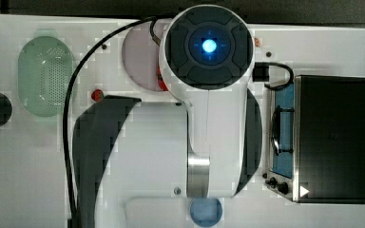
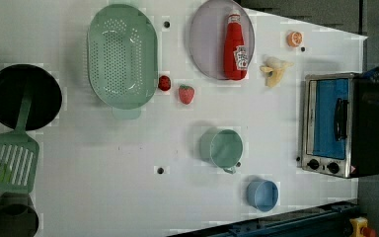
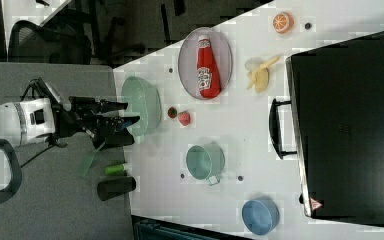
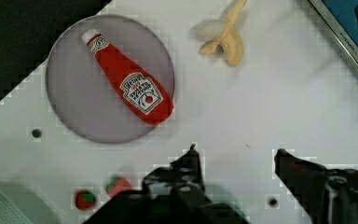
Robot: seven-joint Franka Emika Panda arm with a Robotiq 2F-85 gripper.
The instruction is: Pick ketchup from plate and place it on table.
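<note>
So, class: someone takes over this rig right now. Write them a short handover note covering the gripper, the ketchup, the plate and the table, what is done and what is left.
Gripper: open, holding nothing, above the table, short of the plate.
Ketchup: lying flat on the plate, cap towards the rim, base reaching the opposite edge.
Near the plate: a peeled banana, two strawberries and the green colander.
Done: nothing yet; the bottle is untouched.
Left: move over the bottle, grasp it across its body, lift it off the plate and set it on bare table.
</note>
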